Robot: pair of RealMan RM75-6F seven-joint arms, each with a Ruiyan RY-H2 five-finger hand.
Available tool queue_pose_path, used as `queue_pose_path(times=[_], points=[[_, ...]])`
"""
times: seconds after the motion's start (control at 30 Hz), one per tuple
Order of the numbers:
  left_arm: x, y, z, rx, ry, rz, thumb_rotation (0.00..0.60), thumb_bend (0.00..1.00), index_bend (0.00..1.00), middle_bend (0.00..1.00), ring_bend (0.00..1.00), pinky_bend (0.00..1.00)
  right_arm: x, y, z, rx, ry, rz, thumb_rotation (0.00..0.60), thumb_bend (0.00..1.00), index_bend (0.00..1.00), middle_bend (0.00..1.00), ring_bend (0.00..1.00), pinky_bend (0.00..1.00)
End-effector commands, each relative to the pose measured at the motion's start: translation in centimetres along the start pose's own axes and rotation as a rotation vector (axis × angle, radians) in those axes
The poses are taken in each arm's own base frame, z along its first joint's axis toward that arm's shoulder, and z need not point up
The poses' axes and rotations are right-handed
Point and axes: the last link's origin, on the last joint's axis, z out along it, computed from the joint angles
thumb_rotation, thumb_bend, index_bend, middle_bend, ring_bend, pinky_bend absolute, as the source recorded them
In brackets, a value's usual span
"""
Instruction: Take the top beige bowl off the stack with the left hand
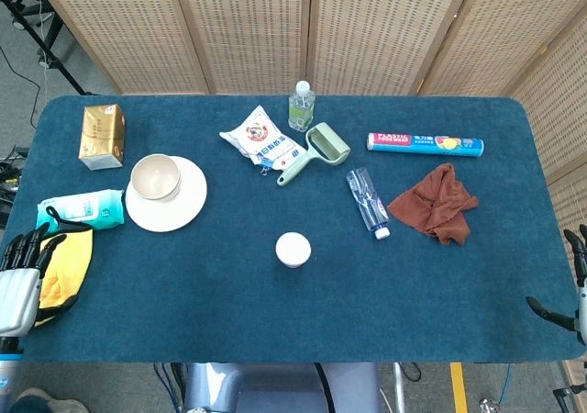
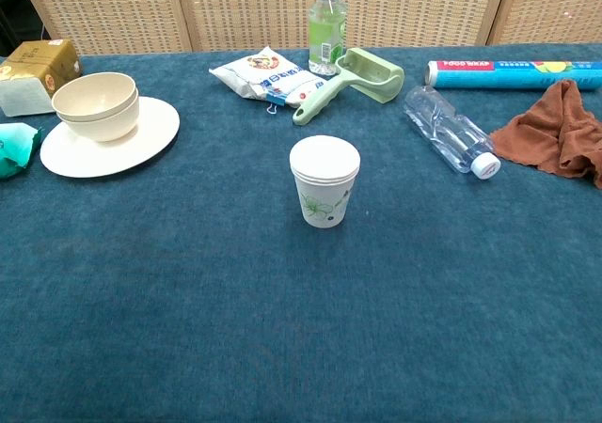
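Observation:
Two beige bowls (image 1: 155,176) sit nested on a cream plate (image 1: 188,206) at the left of the table; the chest view shows the upper bowl (image 2: 93,94) seated in the lower one on the plate (image 2: 141,141). My left hand (image 1: 20,280) is at the table's front left edge, well short of the bowls, fingers apart and holding nothing. My right hand (image 1: 573,289) shows only partly at the right edge, fingers spread and empty. Neither hand appears in the chest view.
A yellow cloth (image 1: 64,266) and a wipes pack (image 1: 87,211) lie between my left hand and the plate. A gold box (image 1: 101,136) stands behind. A paper cup (image 2: 324,180), snack bag (image 1: 261,138), green roller (image 1: 316,151), bottles, wrap box (image 1: 425,144) and brown cloth (image 1: 436,202) lie further right.

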Motion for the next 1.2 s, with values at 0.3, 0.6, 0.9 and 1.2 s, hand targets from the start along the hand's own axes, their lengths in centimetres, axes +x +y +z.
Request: queue_pose_path(times=[0.3, 0.6, 0.9, 1.2], points=[[0.2, -0.3, 1.5, 0.007, -0.003, 0.02, 0.6, 0.02, 0.16, 0.0, 0.0, 0.0, 0.0, 0.1, 0.0, -0.006, -0.001, 0.0, 0.6, 0.0, 0.0, 0.0, 0.0, 0.0], [2.1, -0.3, 10.5, 0.055, -0.029, -0.008, 0.6, 0.16, 0.48, 0.0, 0.0, 0.0, -0.2, 0.1, 0.2, -0.011, -0.016, 0.003, 0.6, 0.0, 0.0, 0.0, 0.0, 0.0], [0.9, 1.0, 17.7, 0.049, -0.073, 0.013, 0.6, 0.24, 0.61, 0.0, 0.0, 0.0, -0.7, 0.4, 0.5, -0.026, -0.029, -0.01, 0.6, 0.0, 0.0, 0.0, 0.0, 0.0], [-2.4, 2.8, 21.6, 0.067, -0.12, 0.042, 0.6, 0.3, 0.61, 0.0, 0.0, 0.0, -1.1, 0.7, 0.9, -0.047, -0.038, -0.02, 0.6, 0.0, 0.0, 0.0, 0.0, 0.0]])
